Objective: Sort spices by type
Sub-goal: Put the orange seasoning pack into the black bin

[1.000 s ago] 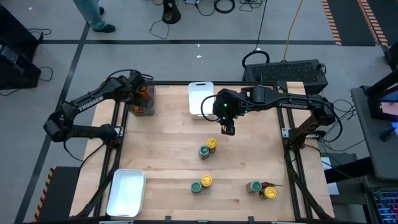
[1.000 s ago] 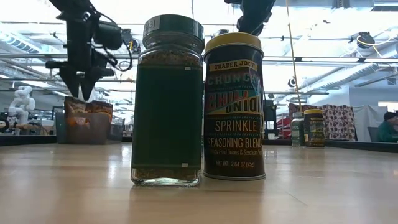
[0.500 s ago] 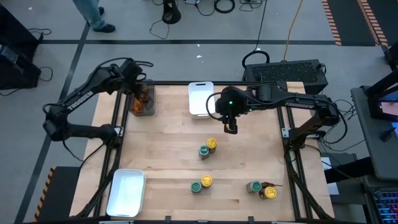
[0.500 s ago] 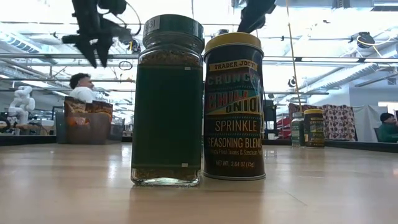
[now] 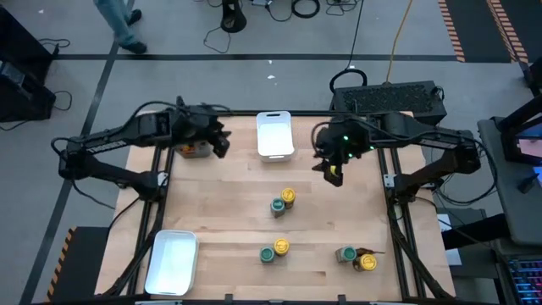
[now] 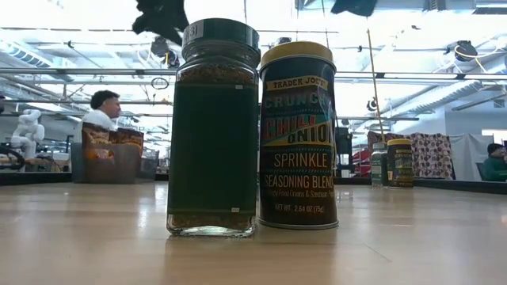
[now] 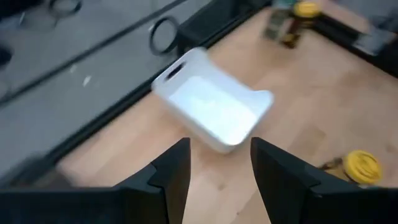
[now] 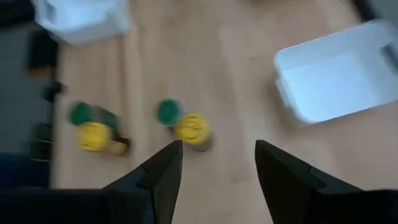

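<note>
1. The left gripper is hanging above the table with its fingers apart and nothing between them.
2. The bin is sitting just beside the left gripper, at the table's far left corner.
3. The far tray is lying a little beyond that gripper, toward the right arm; it is showing directly ahead of the fingers in the left wrist view.
4. The right gripper is hanging on the other side of the far tray, fingers apart and empty.
5. The nearest jar pair, one green-lidded jar touching one yellow-lidded jar, is standing near the right gripper, toward the table's middle.
6. A second pair is standing farther off, near the front edge.
7. A third pair is standing at the front right, with a small brown piece beside it.
8. The near tray is lying farthest off, at the front left corner.
</note>
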